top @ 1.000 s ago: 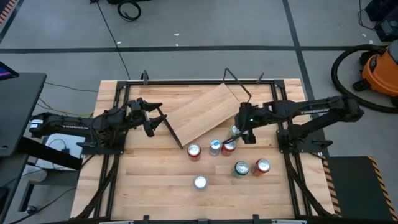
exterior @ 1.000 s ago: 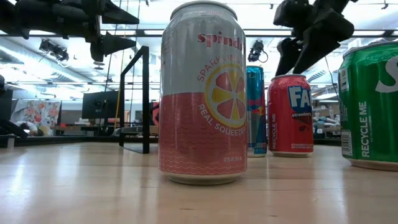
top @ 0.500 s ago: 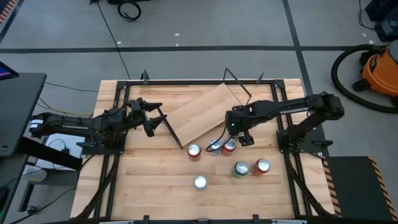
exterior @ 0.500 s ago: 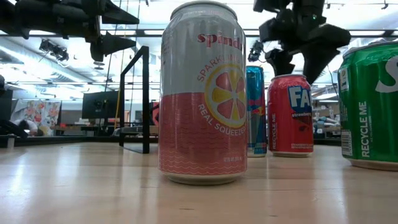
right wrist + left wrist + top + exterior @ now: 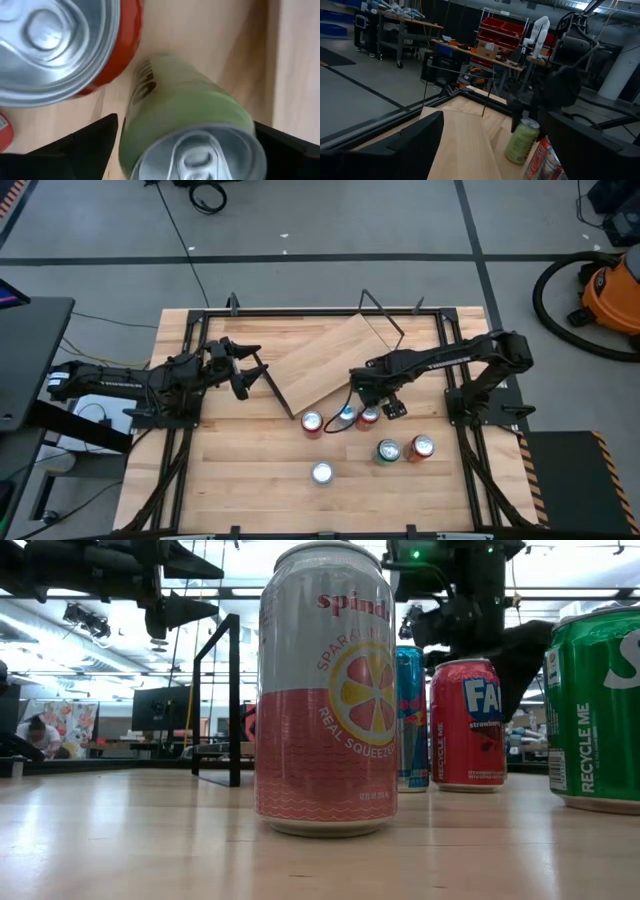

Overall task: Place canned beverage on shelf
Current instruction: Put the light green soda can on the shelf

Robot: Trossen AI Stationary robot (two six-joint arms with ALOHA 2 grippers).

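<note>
Pale wood shelf (image 5: 325, 360) (flat, matte); right fingers (image 5: 90, 145) straddle glossy green can (image 5: 185, 120).

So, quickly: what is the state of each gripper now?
Left gripper: open, holding nothing, beside the shelf.
Right gripper: fingers apart around the green can, not clearly gripping it.
</note>
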